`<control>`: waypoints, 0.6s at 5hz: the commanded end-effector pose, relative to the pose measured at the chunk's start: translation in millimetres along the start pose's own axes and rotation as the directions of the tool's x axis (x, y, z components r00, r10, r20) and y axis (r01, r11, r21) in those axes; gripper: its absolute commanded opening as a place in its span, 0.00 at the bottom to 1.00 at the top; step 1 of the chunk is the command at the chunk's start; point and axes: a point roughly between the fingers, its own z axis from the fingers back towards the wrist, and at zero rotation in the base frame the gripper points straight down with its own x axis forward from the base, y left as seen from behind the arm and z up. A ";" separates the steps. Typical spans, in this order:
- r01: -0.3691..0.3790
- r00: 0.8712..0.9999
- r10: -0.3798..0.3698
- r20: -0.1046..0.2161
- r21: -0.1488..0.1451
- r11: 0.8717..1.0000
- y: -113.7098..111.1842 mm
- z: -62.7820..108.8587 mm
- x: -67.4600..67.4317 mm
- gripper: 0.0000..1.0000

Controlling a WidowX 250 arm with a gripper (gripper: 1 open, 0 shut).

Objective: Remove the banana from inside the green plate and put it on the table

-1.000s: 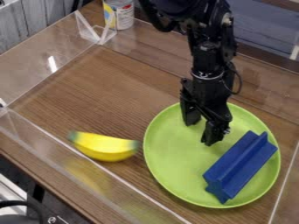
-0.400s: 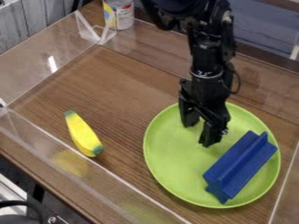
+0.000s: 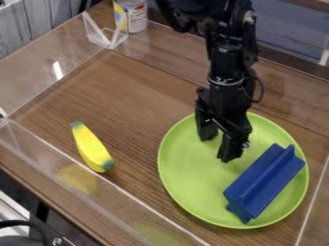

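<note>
Banana (image 3: 91, 147) lies on the surface (image 3: 122, 101), near its left edge, outside the green plate (image 3: 190, 180). Claw (image 3: 222, 140) is over the plate's far half; its dark fingers blur together, so open or closed cannot be told. Risk: lowering or dragging there could tip the plate and slide the blue block (image 3: 266, 184).

Clear acrylic walls (image 3: 38, 159) edging a wood-grain tabletop (image 3: 110, 101), with black cabling at the near left corner (image 3: 23, 231), suggest a lab-style robot test bench.
</note>
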 end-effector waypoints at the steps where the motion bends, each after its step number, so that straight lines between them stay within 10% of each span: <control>1: -0.005 1.000 0.005 -0.004 -0.006 1.000 1.5 3.4 -2.8 1.00; 3: -0.003 1.000 0.003 -0.017 -0.015 1.000 2.9 2.8 -4.7 1.00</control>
